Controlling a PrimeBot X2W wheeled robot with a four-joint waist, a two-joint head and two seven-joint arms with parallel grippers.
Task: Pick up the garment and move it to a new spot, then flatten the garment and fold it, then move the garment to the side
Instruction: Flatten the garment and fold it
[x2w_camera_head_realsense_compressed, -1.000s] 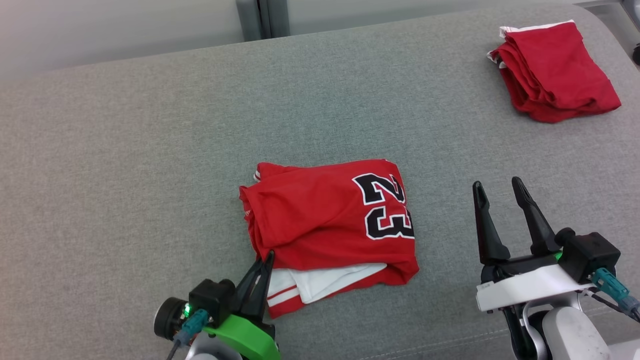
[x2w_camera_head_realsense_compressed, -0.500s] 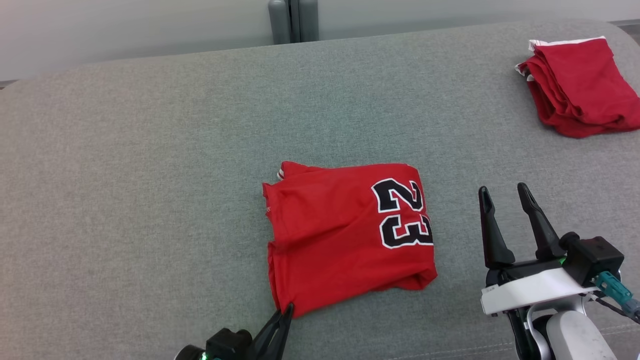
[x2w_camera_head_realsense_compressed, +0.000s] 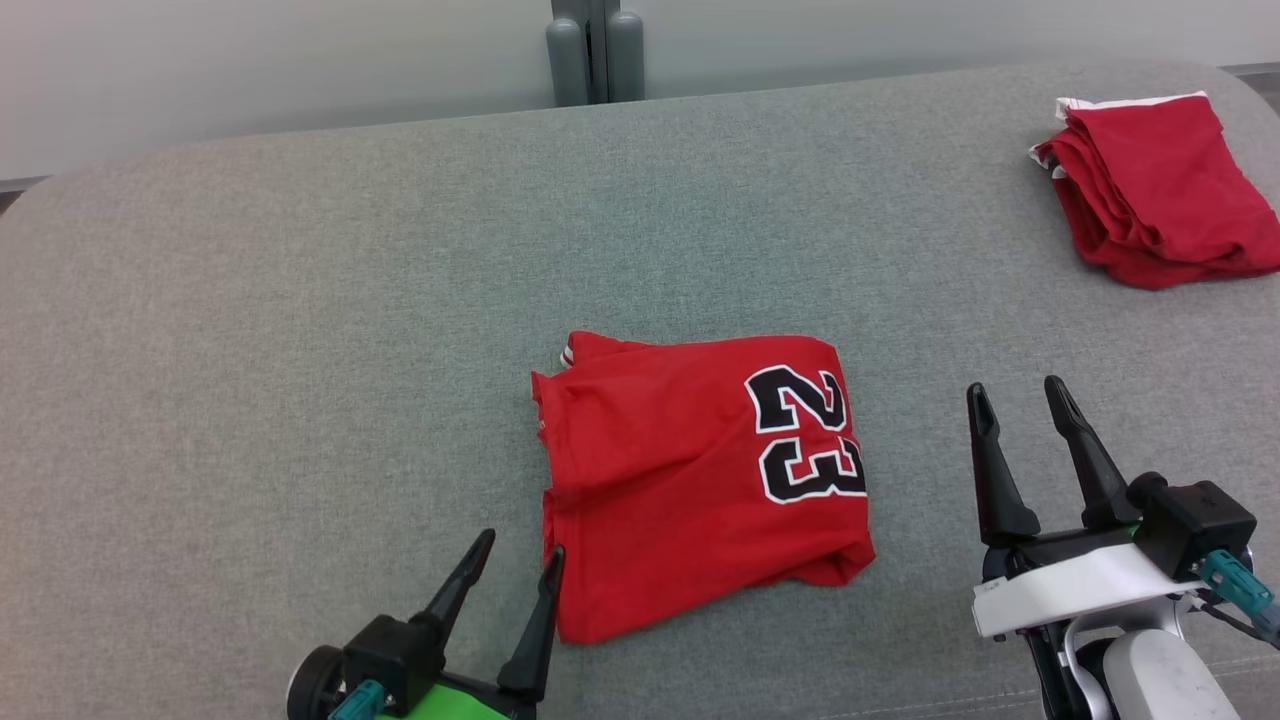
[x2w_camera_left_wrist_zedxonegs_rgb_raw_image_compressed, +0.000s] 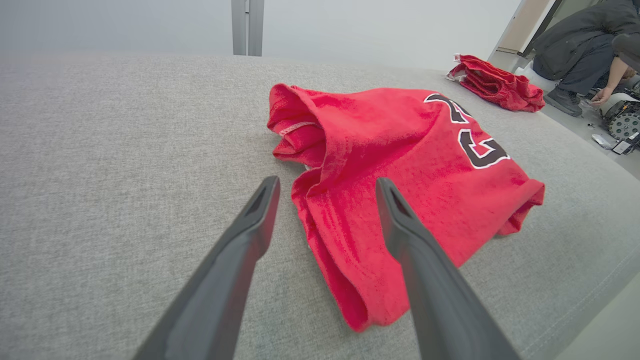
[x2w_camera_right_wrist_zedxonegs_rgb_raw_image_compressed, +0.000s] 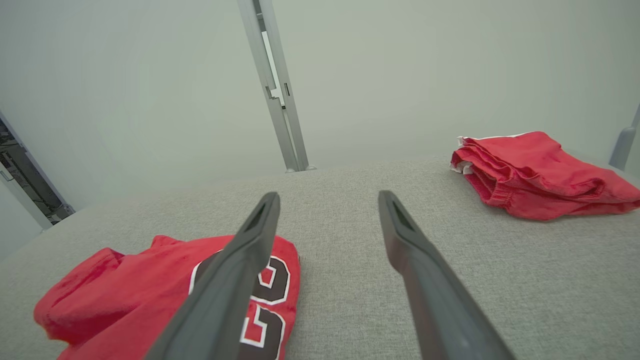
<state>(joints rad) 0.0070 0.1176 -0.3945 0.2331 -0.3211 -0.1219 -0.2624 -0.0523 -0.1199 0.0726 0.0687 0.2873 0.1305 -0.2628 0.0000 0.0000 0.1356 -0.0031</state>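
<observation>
Left gripper (x2w_camera_head_realsense_compressed: 521, 548) sits low at the near left corner of the folded red jersey (x2w_camera_head_realsense_compressed: 680, 470), jaws spread wide, gripping nothing. Right gripper (x2w_camera_head_realsense_compressed: 1015, 390) is right of the jersey, jaws wide, empty.

The other red pile (x2w_camera_head_realsense_compressed: 1165, 190) runs off the right edge of the head view. The left gripper (x2w_camera_head_realsense_compressed: 520, 548) is cut by the bottom edge there. In the right wrist view a finger (x2w_camera_right_wrist_zedxonegs_rgb_raw_image_compressed: 232, 280) of the right gripper (x2w_camera_right_wrist_zedxonegs_rgb_raw_image_compressed: 325, 200) covers part of the number (x2w_camera_right_wrist_zedxonegs_rgb_raw_image_compressed: 277, 280) on the red shirt (x2w_camera_right_wrist_zedxonegs_rgb_raw_image_compressed: 125, 295) — its near end drops off the bottom. In the left wrist view a person (x2w_camera_left_wrist_zedxonegs_rgb_raw_image_compressed: 585, 45) is cut at the corner — small things (x2w_camera_left_wrist_zedxonegs_rgb_raw_image_compressed: 620, 127) nearby are too tiny to tell.
</observation>
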